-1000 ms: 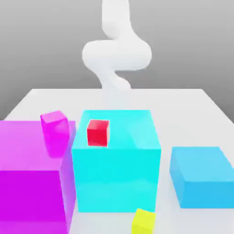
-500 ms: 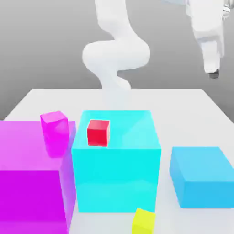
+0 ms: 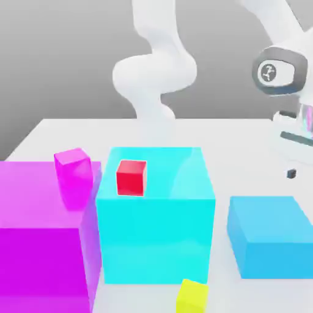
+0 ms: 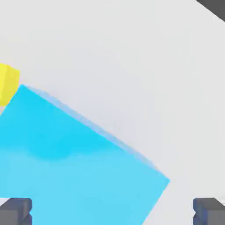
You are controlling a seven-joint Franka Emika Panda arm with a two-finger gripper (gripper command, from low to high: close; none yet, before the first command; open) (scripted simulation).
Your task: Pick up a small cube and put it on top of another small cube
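The small cube (image 3: 193, 296), bright yellow, lies on the white table at the front edge, just before the big cyan block (image 3: 156, 214). In the hand view the same small cube (image 4: 6, 83) peeks out past a corner of the blue block (image 4: 74, 162). My gripper (image 3: 294, 173) hangs at the exterior view's right, above the blue block (image 3: 272, 235) and far from the yellow cube. In the hand view the gripper (image 4: 112, 213) is open, its dark fingertips (image 4: 15, 211) wide apart with nothing between them. A small red cube (image 3: 131, 177) sits on top of the cyan block.
A large magenta block (image 3: 43, 244) fills the exterior view's left, with a small magenta cube (image 3: 72, 171) at its far corner. The white arm (image 3: 153, 67) rises behind the cyan block. Bare white table (image 3: 244, 134) lies behind the blocks.
The hand has come into sight and dropped at the exterior view's right, from high up to just above the blue block. The jaws stay open. No cube or block has moved.
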